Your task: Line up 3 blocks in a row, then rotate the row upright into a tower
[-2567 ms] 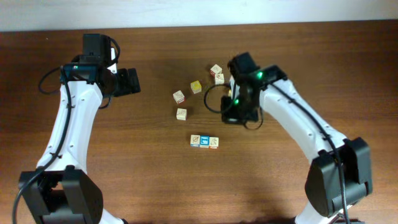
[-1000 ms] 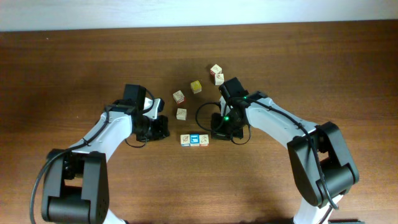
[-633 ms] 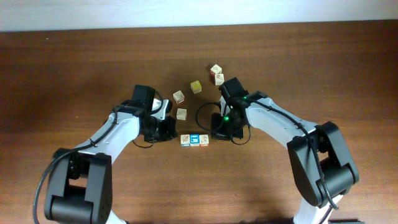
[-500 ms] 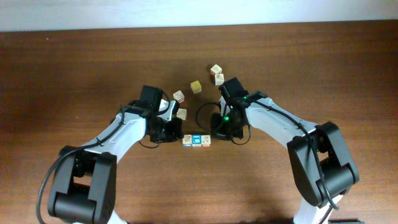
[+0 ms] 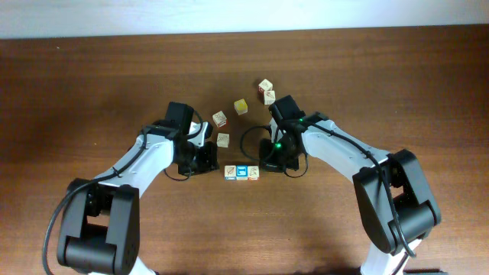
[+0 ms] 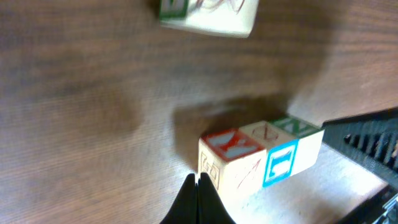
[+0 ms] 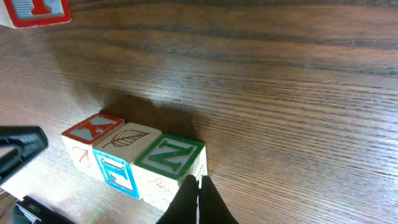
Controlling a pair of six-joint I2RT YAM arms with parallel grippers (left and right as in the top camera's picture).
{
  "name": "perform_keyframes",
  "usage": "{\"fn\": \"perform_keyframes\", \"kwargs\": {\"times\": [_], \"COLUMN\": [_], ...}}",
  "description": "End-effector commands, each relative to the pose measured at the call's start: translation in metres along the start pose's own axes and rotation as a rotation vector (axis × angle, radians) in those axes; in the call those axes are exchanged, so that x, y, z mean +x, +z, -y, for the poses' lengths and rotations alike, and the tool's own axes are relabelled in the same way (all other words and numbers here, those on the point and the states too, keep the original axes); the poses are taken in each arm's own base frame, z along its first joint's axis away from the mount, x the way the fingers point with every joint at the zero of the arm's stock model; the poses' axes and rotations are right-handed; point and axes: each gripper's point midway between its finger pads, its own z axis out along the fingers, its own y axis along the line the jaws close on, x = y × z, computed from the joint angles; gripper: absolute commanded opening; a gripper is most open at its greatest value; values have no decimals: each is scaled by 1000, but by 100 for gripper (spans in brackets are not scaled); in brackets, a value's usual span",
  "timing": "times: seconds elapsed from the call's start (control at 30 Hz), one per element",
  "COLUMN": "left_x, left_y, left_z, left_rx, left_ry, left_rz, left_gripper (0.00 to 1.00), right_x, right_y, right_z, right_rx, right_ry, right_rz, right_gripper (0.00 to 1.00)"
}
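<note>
Wooden blocks (image 5: 241, 173): three cream picture cubes are sitting in a short row, touching side to side, around the middle of the brown counter (image 5: 367, 76) and between the two hands.
Row faces: the left-end block (image 6: 224, 163) is showing a red-marked face, the middle block (image 7: 121, 163) a blue-framed one, and the right-end block (image 7: 169, 157) a green N.
Left hand (image 6: 198, 190): its fingers are pressing together on nothing. The tip is pointing at the near corner of the left-end block. Whether it is touching or just beside it is hard to tell.
Right hand (image 7: 199, 190): its fingers are also lying together and carrying nothing, with the tip sitting at the near corner of the right-end block.
Loose cubes (image 5: 223, 140): five more are lying farther back, apart from the row.
Step in hand: both hands seem to be acting as pushers, bracketing the row from opposite ends to turn it as one piece.
Progress: the row is lying roughly left to right, so the turn looks barely begun.
Next move: it is calling for opposed nudges, one end going far and the other near, gentle enough that the three blocks are not splitting apart.
</note>
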Motion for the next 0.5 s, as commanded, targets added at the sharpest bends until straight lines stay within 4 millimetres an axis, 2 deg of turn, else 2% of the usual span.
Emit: {"fn": "perform_keyframes", "kwargs": {"times": [0.0,0.07,0.23,0.47], "left_x": [-3,4,3,3], "left_y": [-7,1,7,7], "left_z": [4,6,18,13], "left_rx": [-15,-13,-7,-52], "left_ry": [23,38,81,59], "left_rz": [28,17,28,33], "left_gripper": [0,0,0,0], "right_x": [0,0,0,0], "right_y": [2,2,2,2], "right_z": [2,2,2,2], "right_rx": [2,2,2,2], "right_ry": [-5,-5,-5,-5], "right_rz": [-6,-6,-6,-6], "right_gripper": [4,4,5,5]}}
